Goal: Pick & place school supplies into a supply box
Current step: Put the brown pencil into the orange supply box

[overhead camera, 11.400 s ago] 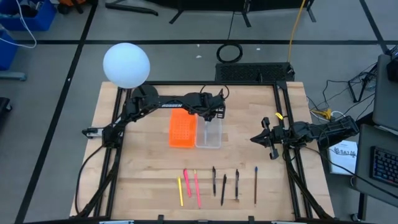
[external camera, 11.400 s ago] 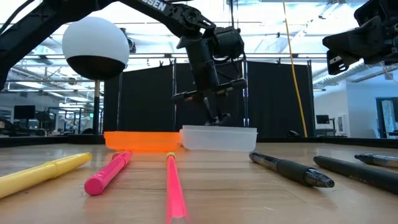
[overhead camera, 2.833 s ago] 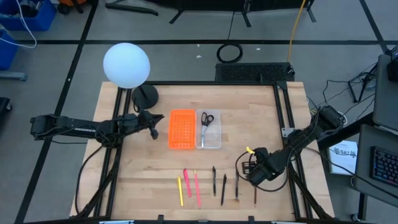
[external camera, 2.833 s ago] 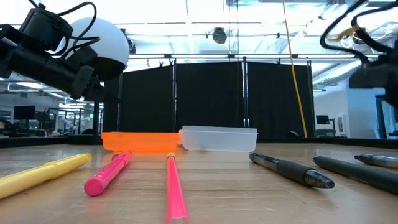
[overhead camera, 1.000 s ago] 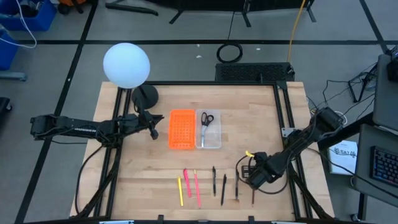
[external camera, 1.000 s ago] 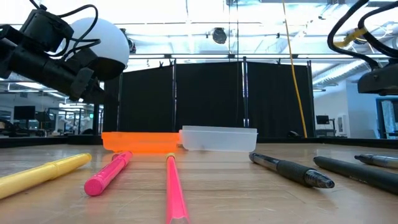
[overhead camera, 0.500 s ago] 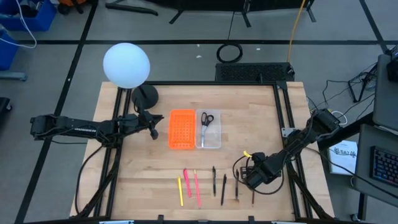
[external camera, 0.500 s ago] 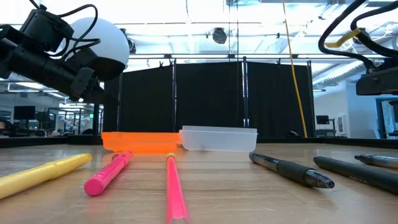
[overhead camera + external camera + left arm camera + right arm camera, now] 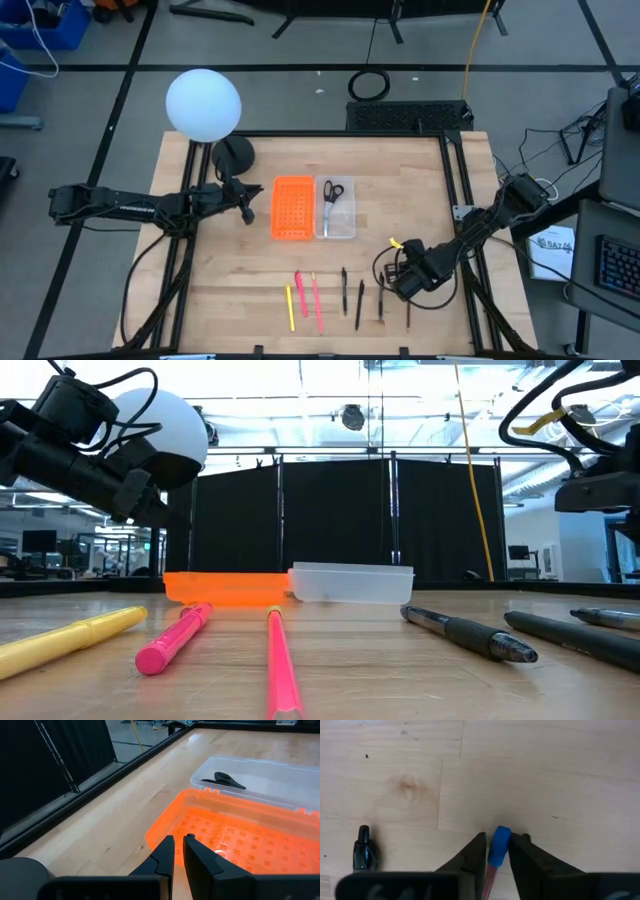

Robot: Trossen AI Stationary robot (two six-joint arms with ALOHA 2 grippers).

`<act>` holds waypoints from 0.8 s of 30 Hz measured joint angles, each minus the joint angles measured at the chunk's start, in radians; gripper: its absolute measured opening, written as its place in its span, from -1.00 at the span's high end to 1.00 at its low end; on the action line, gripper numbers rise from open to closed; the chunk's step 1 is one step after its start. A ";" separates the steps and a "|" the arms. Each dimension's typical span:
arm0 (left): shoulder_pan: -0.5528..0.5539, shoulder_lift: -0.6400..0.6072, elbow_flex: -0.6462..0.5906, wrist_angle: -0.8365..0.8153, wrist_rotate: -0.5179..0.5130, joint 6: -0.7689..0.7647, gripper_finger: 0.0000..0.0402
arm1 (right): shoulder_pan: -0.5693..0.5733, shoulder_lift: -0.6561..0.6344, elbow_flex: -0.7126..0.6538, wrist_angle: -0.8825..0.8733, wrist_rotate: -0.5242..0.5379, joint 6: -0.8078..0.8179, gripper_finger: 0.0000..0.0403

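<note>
Right wrist view: right gripper [image 9: 496, 851] pinched on thin blue-capped pencil [image 9: 498, 846], smooth bare wood table [image 9: 560, 780] around.

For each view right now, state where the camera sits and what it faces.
High: overhead, looking down at the table, both arms, the clear box.
Low: table height, facing the pens and trays; arms overhead.
Left wrist: behind its near-shut fingers, facing the orange tray; shares the scissors with high.
Right wrist: looking down, fingers closing on a blue-capped pencil.
</note>
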 joint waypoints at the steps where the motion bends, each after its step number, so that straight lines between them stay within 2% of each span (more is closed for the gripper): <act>1: 0.000 0.000 0.000 0.000 0.000 0.000 0.78 | 0.006 0.000 0.000 0.001 -0.007 0.006 0.67; 12: 0.000 0.000 0.000 -0.003 0.019 -0.008 0.78 | 0.028 -0.042 0.006 0.054 -0.025 0.003 0.91; 18: 0.000 0.000 0.000 0.002 0.024 -0.012 0.78 | 0.002 -0.151 0.020 0.075 -0.073 -0.030 0.91; 24: 0.000 0.000 0.000 0.002 0.025 -0.012 0.78 | -0.006 -0.205 0.044 0.057 -0.029 -0.036 0.91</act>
